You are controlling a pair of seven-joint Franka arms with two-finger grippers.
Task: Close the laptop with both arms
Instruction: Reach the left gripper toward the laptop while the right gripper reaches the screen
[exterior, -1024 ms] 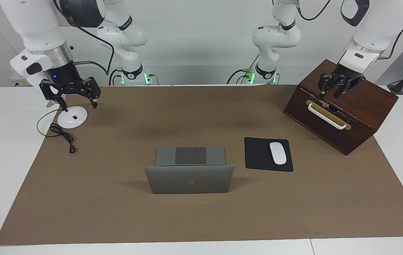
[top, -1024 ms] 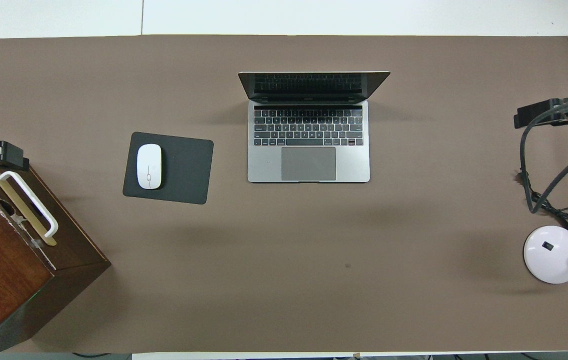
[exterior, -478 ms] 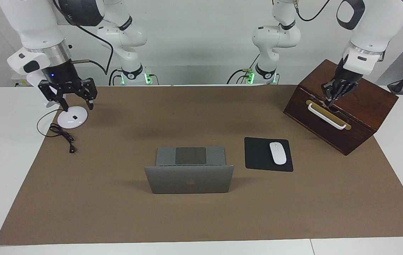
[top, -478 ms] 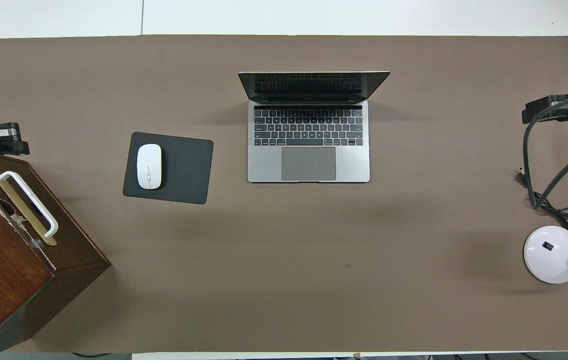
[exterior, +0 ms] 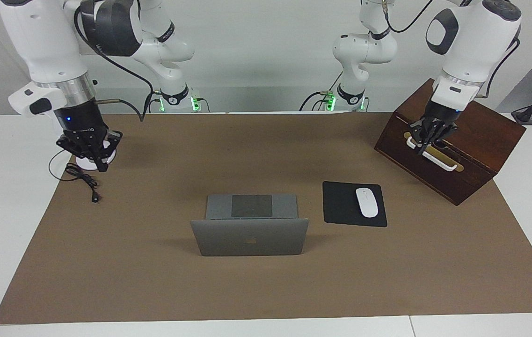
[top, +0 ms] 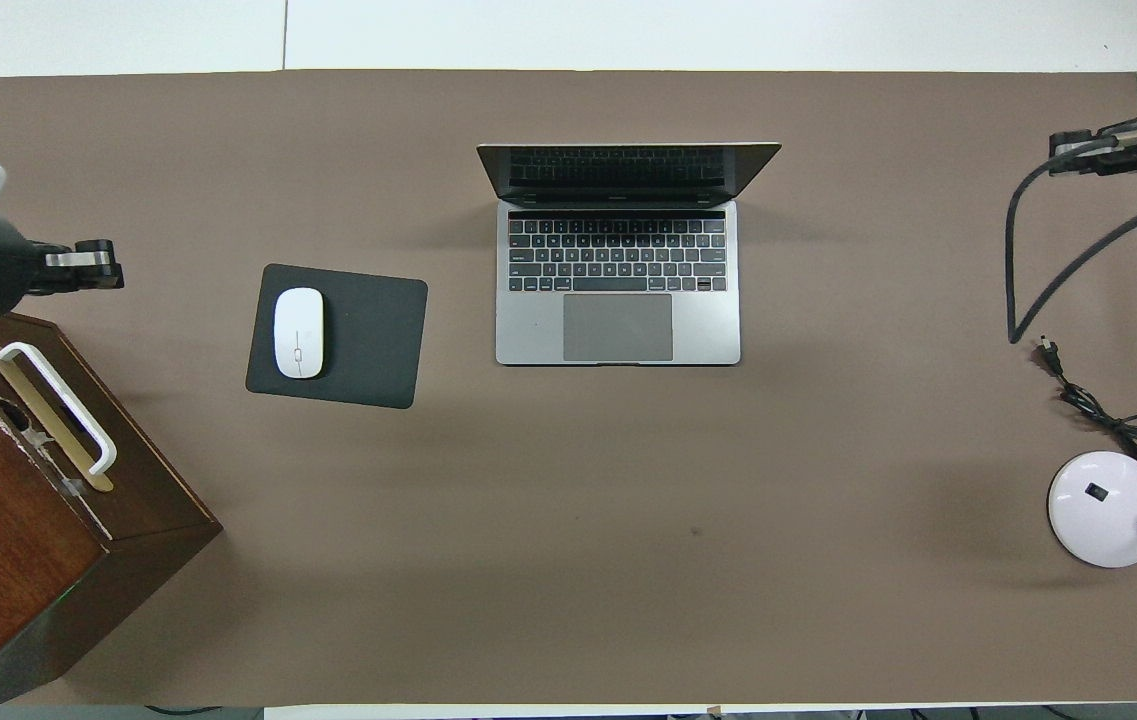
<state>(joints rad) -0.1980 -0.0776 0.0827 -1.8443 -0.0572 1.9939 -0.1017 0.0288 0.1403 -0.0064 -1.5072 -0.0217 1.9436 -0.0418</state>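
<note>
The silver-grey laptop (exterior: 249, 236) (top: 618, 290) stands open at the middle of the brown mat, its lid raised and its dark keyboard facing the robots. My right gripper (exterior: 100, 167) (top: 1063, 158) hangs shut and empty over the mat, toward the right arm's end of the table. At the other end, my left gripper (exterior: 421, 149) (top: 106, 272) is shut and empty, hanging over the mat near the wooden box. Both grippers are well apart from the laptop.
A black mouse pad (top: 368, 335) with a white mouse (top: 298, 332) lies beside the laptop, toward the left arm's end. A dark wooden box (exterior: 462, 140) with a white handle (top: 63, 400) stands at that end. The white round base (top: 1106, 508) and its black cord (top: 1098, 415) lie at the right arm's end.
Both grippers have shut, the right one from wide open. Both arms have swung forward and lower, away from their bases. The laptop has not moved.
</note>
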